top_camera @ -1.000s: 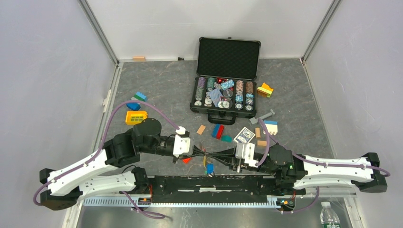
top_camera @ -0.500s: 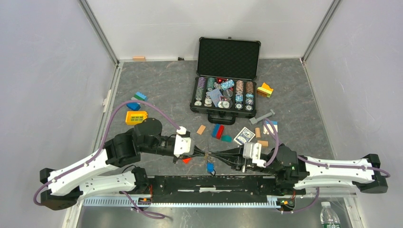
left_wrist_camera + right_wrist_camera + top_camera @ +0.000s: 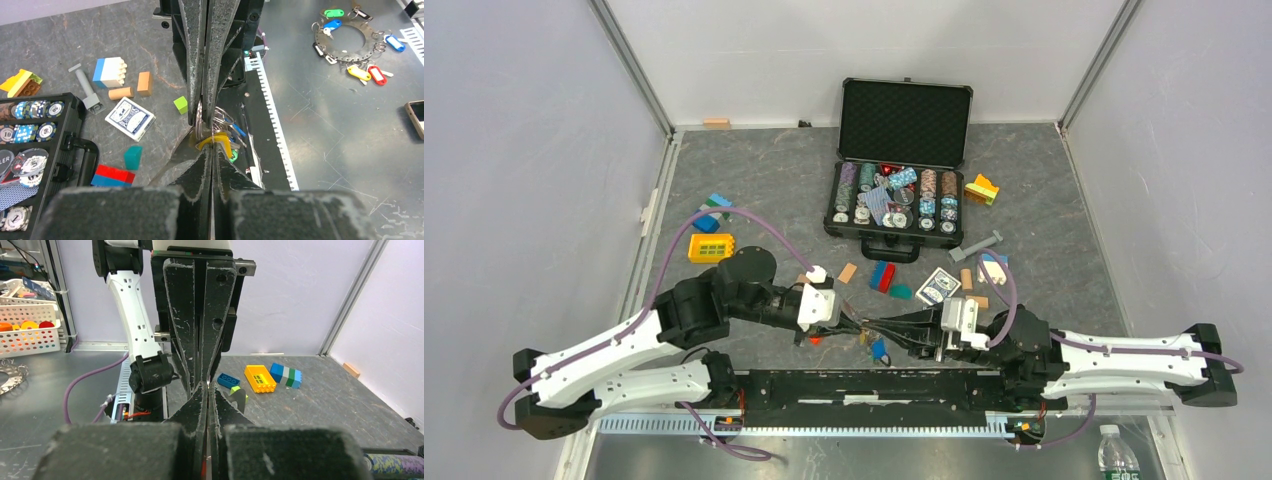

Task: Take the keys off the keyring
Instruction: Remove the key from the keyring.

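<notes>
My two grippers meet tip to tip well above the table's front edge. The left gripper is shut, pinching the yellow-headed key at its tips. From the opposite side the right gripper is shut on the silver keyring. The keys hang in a bunch under the ring: a blue-headed key and a green one. A red toy block shows below the left fingers. How the ring sits inside the right jaws is hidden.
An open black poker chip case stands behind the grippers. Toy blocks and a card deck lie scattered around. The black rail runs along the front edge. Off the table lies a metal disc with key tags.
Both grippers shifted a little to the right together, the right arm drawing back. The blue key swung right beneath them. The left jaws stayed shut.
</notes>
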`<state>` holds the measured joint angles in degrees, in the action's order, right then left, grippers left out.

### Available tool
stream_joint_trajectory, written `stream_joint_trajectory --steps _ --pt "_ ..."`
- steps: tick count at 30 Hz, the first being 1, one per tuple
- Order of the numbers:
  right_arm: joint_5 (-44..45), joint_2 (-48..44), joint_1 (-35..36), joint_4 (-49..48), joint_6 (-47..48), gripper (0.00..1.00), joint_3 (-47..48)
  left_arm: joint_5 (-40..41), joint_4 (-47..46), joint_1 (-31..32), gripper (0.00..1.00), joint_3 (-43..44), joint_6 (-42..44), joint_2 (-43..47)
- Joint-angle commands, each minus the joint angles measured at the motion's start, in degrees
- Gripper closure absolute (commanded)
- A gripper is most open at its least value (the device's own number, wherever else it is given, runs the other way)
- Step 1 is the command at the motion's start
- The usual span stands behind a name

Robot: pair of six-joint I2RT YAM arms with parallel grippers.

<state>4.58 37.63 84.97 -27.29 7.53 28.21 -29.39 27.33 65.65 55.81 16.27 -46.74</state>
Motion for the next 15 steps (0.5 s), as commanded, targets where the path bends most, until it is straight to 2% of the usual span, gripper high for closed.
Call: stream_joint_trajectory --steps 1,9,15 --pt "0.35 -0.14 -0.07 -6.20 -0.93 1.00 -0.14 -2.25 -3.96 0.21 0.95 -0.11 -2.99 -0.10" --pt "2.21 -2.24 -0.09 -5.07 -0.53 1.00 -0.75 0.90 -1.63 0.21 0.97 -0.25 -2.03 1.88" --pt "9.99 -5.09 -0.07 -0.48 0.18 1.00 -1.12 7.03 -0.26 0.20 0.98 -1.83 -3.36 4.44"
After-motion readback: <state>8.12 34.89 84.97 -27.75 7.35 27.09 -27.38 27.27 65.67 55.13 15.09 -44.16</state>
